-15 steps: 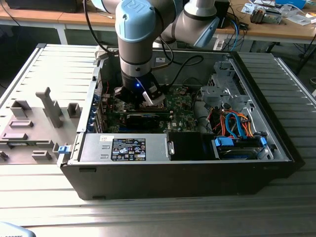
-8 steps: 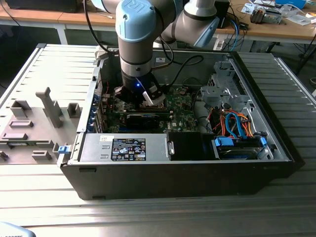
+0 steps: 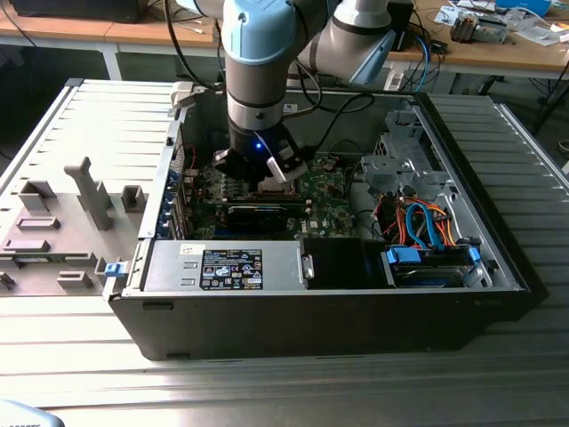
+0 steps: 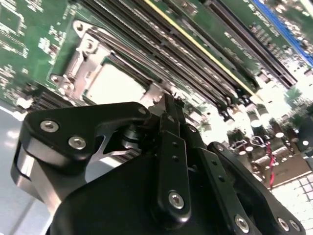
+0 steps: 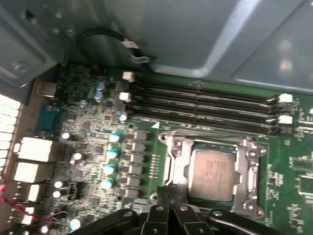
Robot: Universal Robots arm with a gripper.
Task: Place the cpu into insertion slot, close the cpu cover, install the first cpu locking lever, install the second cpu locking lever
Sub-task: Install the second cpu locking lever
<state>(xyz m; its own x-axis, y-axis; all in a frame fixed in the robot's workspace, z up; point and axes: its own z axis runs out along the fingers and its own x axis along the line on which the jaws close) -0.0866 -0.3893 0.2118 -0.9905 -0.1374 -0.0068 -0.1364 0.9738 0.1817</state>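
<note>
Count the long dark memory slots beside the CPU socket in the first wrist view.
4 long dark memory slots, stacked parallel between the silvery CPU socket frame and the grey case wall. None looks hidden.

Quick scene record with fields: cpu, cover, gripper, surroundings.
cpu: small flat square silvery-grey chip, seated in the insertion slot on the green circuit board
cover: thin silvery metal frame plate, lying down around the chip
gripper: black gripper, fingers together, tips at the frame's edge
surroundings: open dark computer case on a slatted metal table
</note>
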